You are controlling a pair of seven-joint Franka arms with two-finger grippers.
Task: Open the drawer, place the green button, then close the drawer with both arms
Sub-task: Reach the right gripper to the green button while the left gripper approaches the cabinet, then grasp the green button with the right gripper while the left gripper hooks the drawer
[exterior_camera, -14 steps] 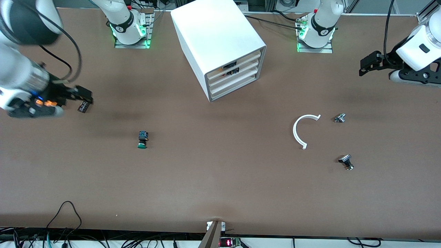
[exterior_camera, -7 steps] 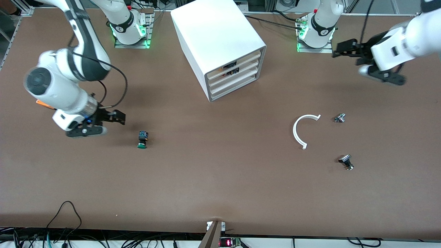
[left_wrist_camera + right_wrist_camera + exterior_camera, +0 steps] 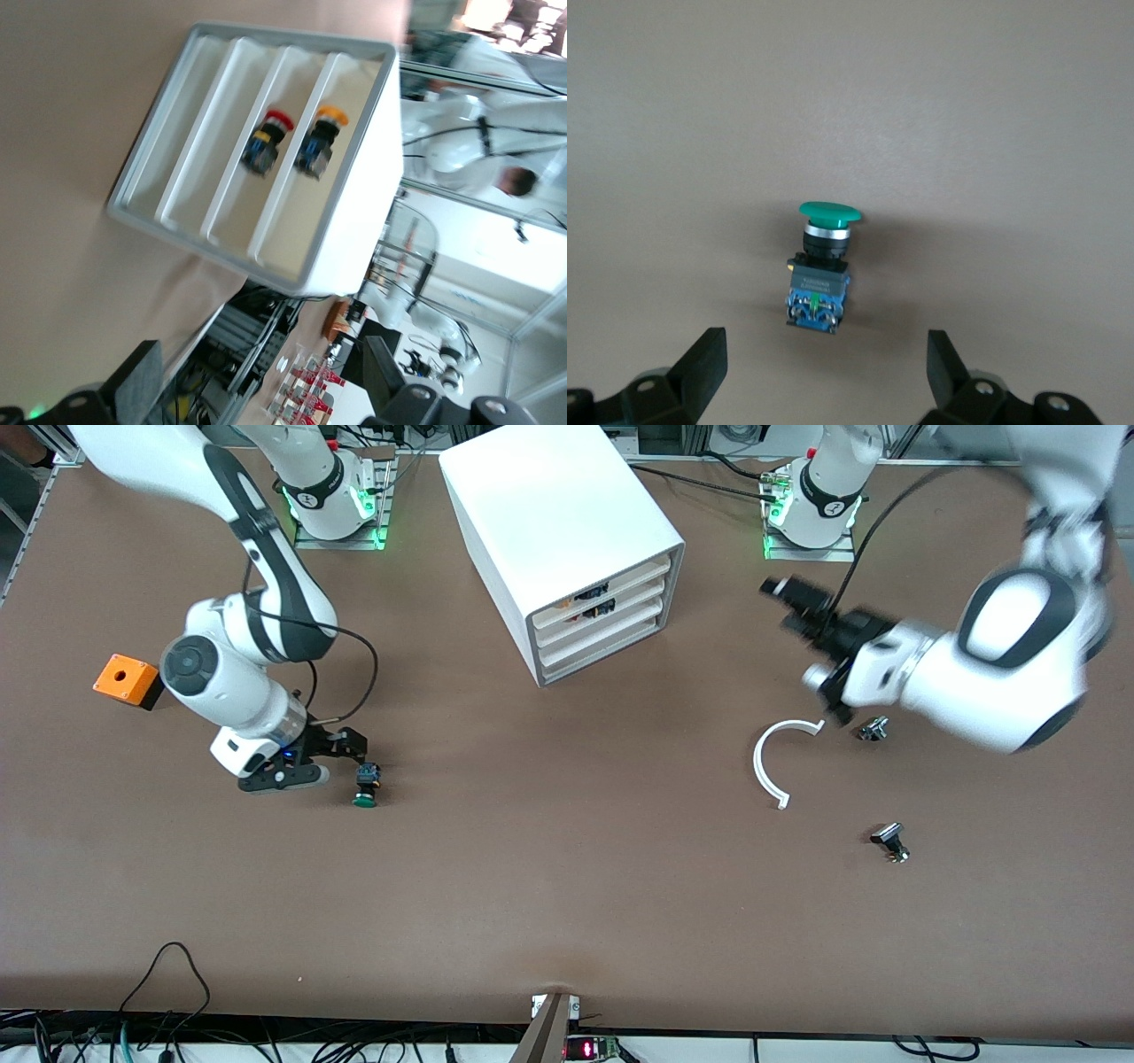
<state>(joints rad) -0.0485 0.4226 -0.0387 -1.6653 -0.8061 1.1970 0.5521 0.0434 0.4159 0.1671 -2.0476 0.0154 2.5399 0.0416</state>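
The green-capped button [image 3: 365, 784] lies on its side on the brown table, toward the right arm's end. My right gripper [image 3: 353, 747] is open and empty, low beside it. In the right wrist view the button [image 3: 822, 274] lies just ahead of the open right gripper [image 3: 824, 376]. The white cabinet [image 3: 567, 531] stands near the arm bases; its bottommost drawer [image 3: 601, 652] is shut. My left gripper [image 3: 787, 607] is open and empty, above the table beside the cabinet's front. The left wrist view shows the cabinet's front [image 3: 266, 150] with the bottom drawer [image 3: 173, 142], and the left gripper [image 3: 257, 385].
An orange box with a hole [image 3: 127, 679] sits near the right arm's end. A white curved strip [image 3: 771, 766] and two small metal parts [image 3: 873, 729] [image 3: 890, 841] lie toward the left arm's end. Red [image 3: 266, 137] and yellow [image 3: 319, 142] buttons sit in upper drawers.
My right gripper has moved in from the table's end to just beside the button. My left arm has swung in and down toward the cabinet's front. Both grippers stay open.
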